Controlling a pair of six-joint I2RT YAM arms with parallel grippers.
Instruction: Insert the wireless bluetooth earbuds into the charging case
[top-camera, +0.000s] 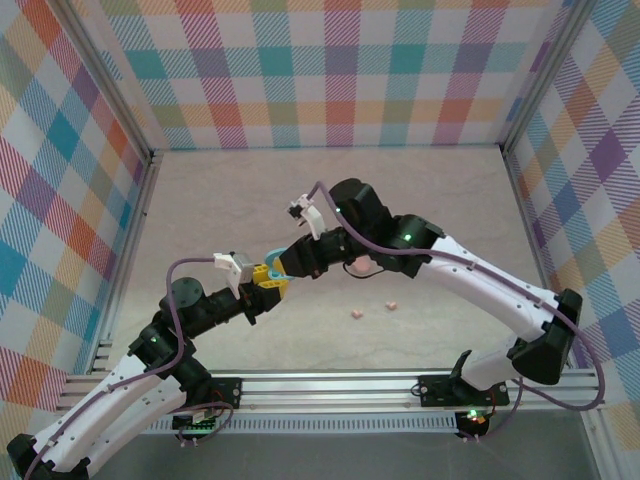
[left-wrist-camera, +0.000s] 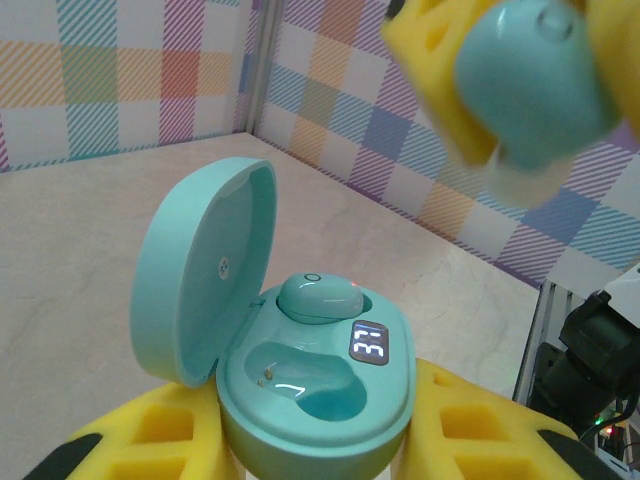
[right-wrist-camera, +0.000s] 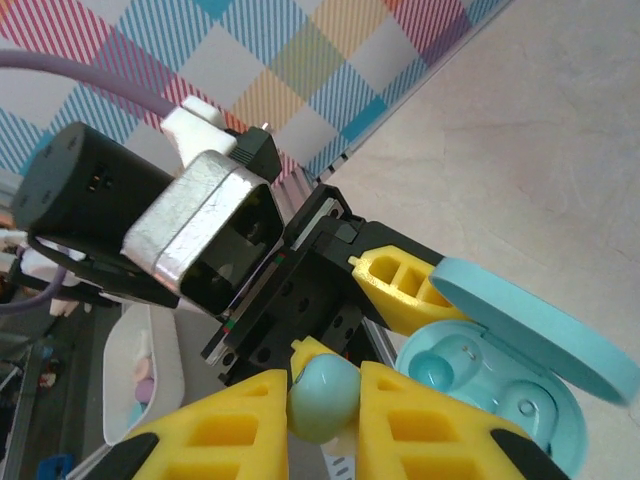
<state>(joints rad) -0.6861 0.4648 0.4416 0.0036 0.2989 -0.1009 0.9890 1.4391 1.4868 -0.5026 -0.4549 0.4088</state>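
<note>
Left wrist view renders the upper blue earbud (left-wrist-camera: 535, 85) blurred and cropped.

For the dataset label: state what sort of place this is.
Likely a lab robot enclosure, not a home: plaid panels wall in a beige tabletop, and an aluminium rail runs along its near edge.

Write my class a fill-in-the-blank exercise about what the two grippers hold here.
The left gripper grips a light blue oval plastic charging case whose lid is ____.
____ small rounded light blue earbud sits in the case.
The right gripper pinches a second earbud, coloured ____.
Missing words: open; one; light blue.
</note>
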